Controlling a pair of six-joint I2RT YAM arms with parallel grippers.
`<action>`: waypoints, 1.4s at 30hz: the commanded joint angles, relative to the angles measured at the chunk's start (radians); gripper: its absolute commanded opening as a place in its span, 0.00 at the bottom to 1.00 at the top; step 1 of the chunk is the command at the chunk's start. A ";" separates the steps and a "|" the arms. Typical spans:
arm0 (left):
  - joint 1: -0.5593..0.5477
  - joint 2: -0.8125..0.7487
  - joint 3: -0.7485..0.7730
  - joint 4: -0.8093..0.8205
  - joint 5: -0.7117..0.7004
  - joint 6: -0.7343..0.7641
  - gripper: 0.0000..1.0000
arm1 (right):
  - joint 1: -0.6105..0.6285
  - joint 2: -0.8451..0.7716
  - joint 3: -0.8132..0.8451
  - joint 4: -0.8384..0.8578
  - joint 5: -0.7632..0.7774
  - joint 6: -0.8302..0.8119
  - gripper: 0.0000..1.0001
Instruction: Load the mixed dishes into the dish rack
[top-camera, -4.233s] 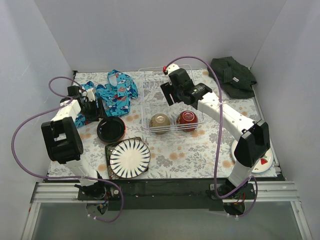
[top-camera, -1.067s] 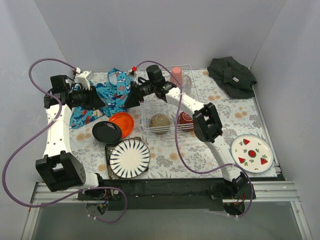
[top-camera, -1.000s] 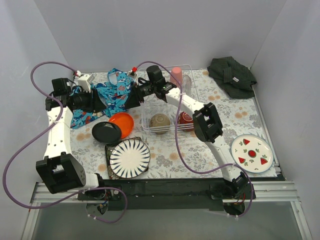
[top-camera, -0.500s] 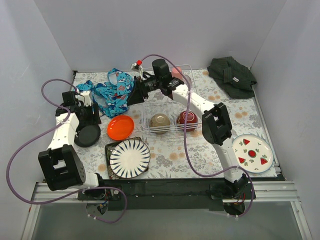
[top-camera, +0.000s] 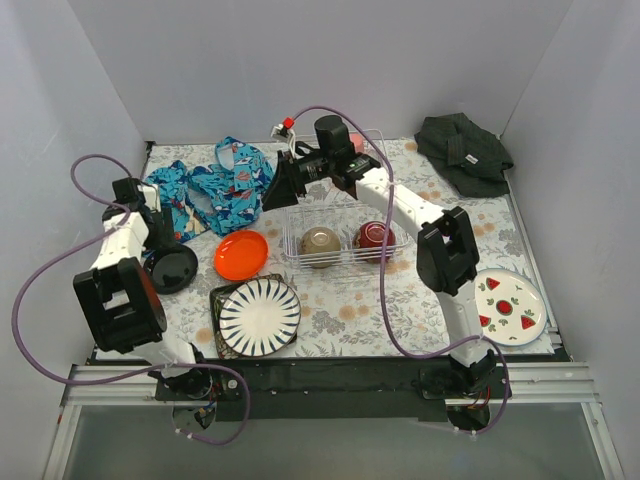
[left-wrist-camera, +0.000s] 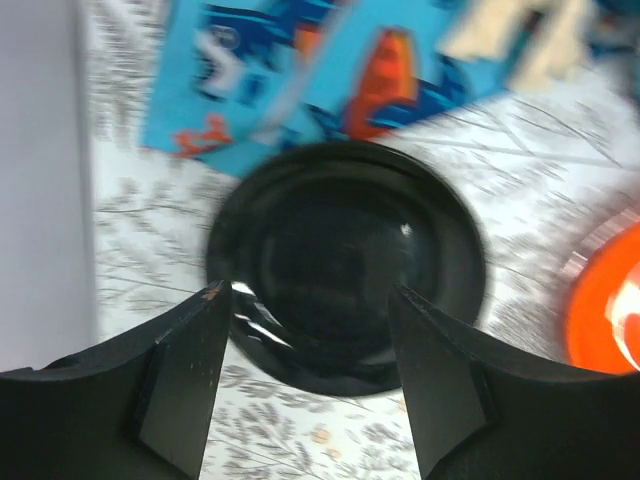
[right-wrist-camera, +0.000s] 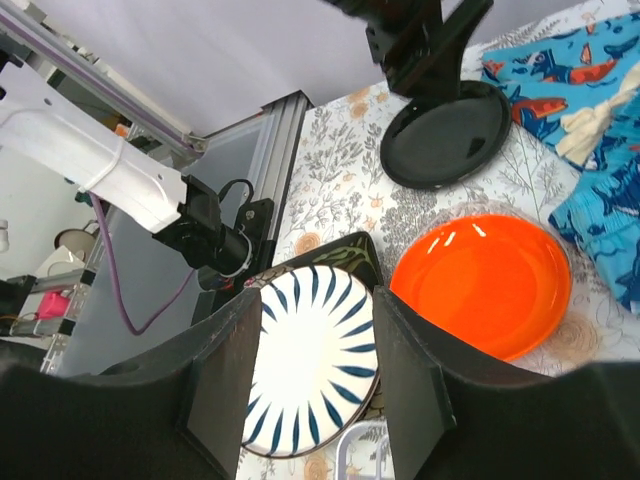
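A round, glossy black dish (left-wrist-camera: 345, 250) lies flat on the floral tablecloth (top-camera: 400, 300), just beside the blue patterned cloth (left-wrist-camera: 300, 70). The left gripper (left-wrist-camera: 305, 295) hangs over it, jaws spread wide. The dish's near rim shows in the gap between them, but whether they touch it cannot be told. The right gripper (right-wrist-camera: 318, 300), jaws spread and empty, points toward the black-striped white plate (right-wrist-camera: 310, 370) and the orange plate (right-wrist-camera: 482, 285). The white wire dish rack (top-camera: 345, 262) holds a cream bowl (top-camera: 321, 241) and a dark red bowl (top-camera: 374, 236).

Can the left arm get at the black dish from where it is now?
Likely yes. The left gripper hangs open right over the black dish, which lies uncovered on the table beside the blue cloth, with nothing between them.
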 joint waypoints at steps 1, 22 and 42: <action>0.068 0.044 0.046 -0.012 -0.104 0.039 0.61 | -0.031 -0.125 -0.025 -0.064 0.016 -0.072 0.56; -0.105 0.205 -0.178 0.152 0.187 -0.005 0.00 | -0.065 -0.309 -0.213 -0.316 0.197 -0.310 0.55; -0.174 -0.117 -0.038 -0.001 0.198 -0.161 0.33 | -0.063 -0.245 -0.157 -0.362 0.230 -0.385 0.56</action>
